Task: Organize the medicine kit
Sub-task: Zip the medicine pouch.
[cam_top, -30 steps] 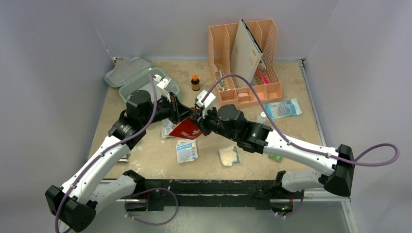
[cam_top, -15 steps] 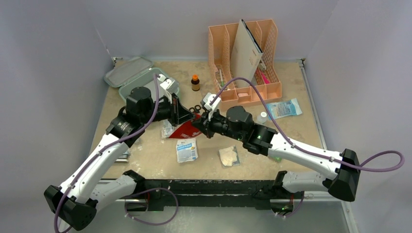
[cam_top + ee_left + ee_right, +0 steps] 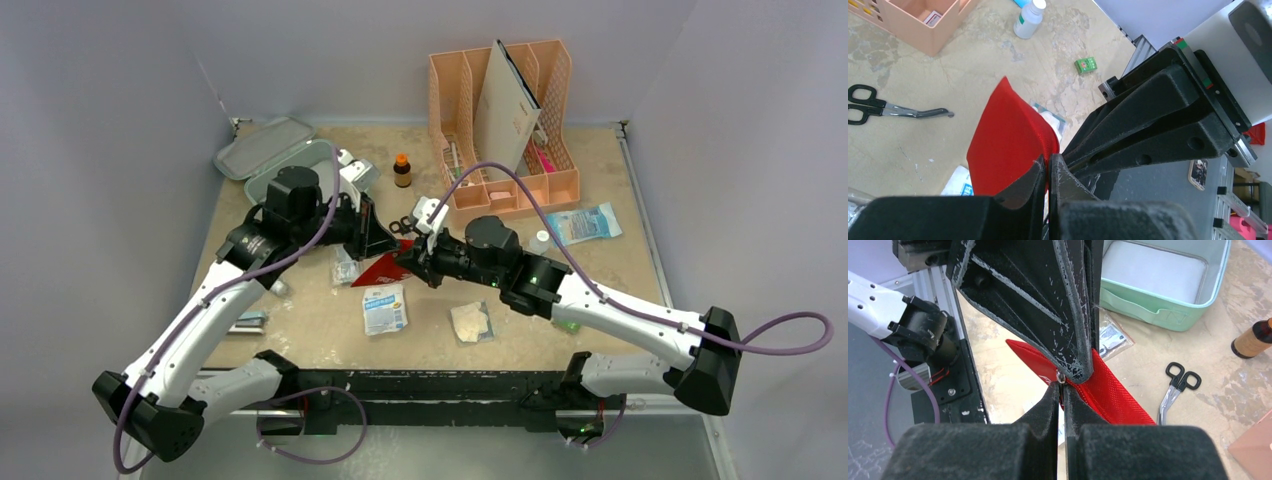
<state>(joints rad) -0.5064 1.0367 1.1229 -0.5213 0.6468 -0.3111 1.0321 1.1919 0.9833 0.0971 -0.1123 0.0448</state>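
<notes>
Medicine kit (image 3: 265, 148) sits at the far-left corner of the table, lid hinged open away from the arms; the part of its inside seen from the right wrist (image 3: 1148, 307) looks bare. Just near-right of the kit, the red first-aid pouch (image 3: 385, 268) hangs above the table between both arms. Left gripper (image 3: 1048, 165) is clenched on the pouch's top edge. Right gripper (image 3: 1062, 390) is clenched on the same edge, tip to tip with the left, on what looks like the small metal zipper tab; can't confirm it's the tab. Black-handled scissors (image 3: 403, 222) lie right of the kit, just past the pouch. Amber bottle (image 3: 402, 170) stands right of the kit, and the peach file organizer (image 3: 500, 130) is further right again. Two sachets (image 3: 384, 308) lie near-right of the kit, below the pouch. Step looks like opening the pouch, or passing it over, before it goes kit-ward. To do it well: left pinch firm on the fabric as anchor, right pulls along the zipper line and not outward, so the cloth doesn't slip. Hold the pouch high enough to clear the scissors, and don't twist, the fingers are crowded.
</notes>
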